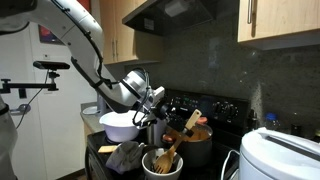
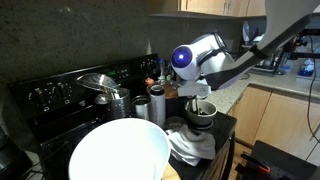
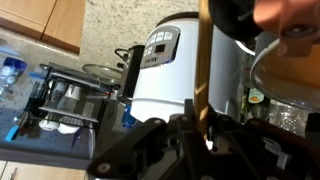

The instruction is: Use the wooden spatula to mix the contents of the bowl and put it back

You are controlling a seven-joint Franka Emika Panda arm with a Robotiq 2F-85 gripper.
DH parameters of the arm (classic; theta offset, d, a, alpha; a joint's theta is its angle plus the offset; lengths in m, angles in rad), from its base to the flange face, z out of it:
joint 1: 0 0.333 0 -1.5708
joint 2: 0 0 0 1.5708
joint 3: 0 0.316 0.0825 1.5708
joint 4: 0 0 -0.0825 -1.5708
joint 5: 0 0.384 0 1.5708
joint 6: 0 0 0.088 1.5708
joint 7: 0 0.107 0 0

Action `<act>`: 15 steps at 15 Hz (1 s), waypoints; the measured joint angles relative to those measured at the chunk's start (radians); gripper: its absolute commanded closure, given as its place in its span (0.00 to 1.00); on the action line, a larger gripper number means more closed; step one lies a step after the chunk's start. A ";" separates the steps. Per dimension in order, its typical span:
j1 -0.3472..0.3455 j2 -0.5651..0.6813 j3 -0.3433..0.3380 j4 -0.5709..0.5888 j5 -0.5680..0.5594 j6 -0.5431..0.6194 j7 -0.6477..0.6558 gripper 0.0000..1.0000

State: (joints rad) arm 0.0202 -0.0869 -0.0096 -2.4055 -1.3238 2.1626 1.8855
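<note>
I've got the gripper (image 3: 200,128) fingers (image 3: 176,138) clamped on the wooden spatula (image 3: 203,60), with the handle running straight out between them. I can't see the blade end in the wrist view. The bowl (image 2: 209,122) with dark contents sits directly under the fingers. There's a crumpled cloth (image 2: 190,146) just beside the bowl, a large white mixing bowl (image 2: 120,155) farther out, and a white appliance (image 3: 165,70) and a steel pot (image 3: 290,45) beyond the fingertips.

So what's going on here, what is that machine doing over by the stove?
A robot arm is working over the stove. Its gripper is closed on the slim handle of a wooden spatula, as the wrist view shows. It hangs right above a small white bowl of dark, lumpy stuff, next to a big white mixing bowl. Whether the blade is down in the dark stuff is hard to tell from here.
</note>
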 measured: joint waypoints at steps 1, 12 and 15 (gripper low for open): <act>0.000 -0.001 -0.002 0.000 0.035 0.010 -0.002 0.97; -0.001 -0.006 0.002 0.003 -0.125 -0.095 0.221 0.97; -0.001 -0.005 0.002 -0.002 -0.162 -0.105 0.189 0.97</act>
State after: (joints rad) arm 0.0190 -0.0923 -0.0072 -2.4070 -1.4863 2.0576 2.0744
